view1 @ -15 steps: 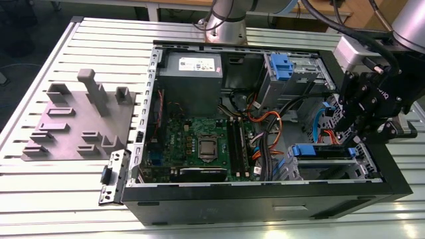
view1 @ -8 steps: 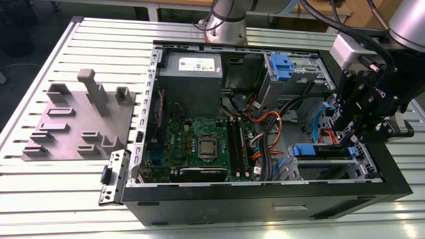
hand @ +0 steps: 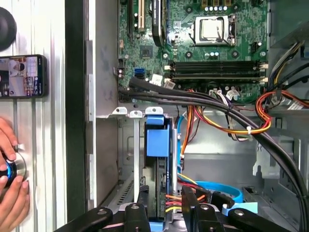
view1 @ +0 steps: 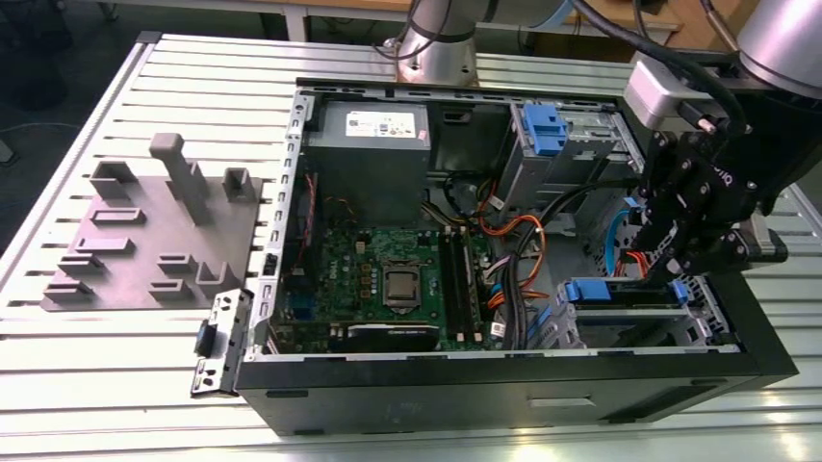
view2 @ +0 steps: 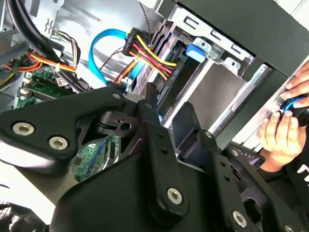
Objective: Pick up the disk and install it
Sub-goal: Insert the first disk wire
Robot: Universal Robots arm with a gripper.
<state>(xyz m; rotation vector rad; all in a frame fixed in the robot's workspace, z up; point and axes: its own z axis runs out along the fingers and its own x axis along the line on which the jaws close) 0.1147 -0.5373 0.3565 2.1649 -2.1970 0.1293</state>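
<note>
We see the flat silver-grey, blue-railed disk (hand: 158,145) already seated in the black computer case's (view1: 514,399) drive cage; our black gripper (hand: 164,205) straddles its end, grip uncertain.

silver arm (view1: 437,38), black cables, black hand (view2: 166,140) with silver screws

text: "TIQ" on the gripper | power supply label (view1: 384,123): print unreadable
</note>
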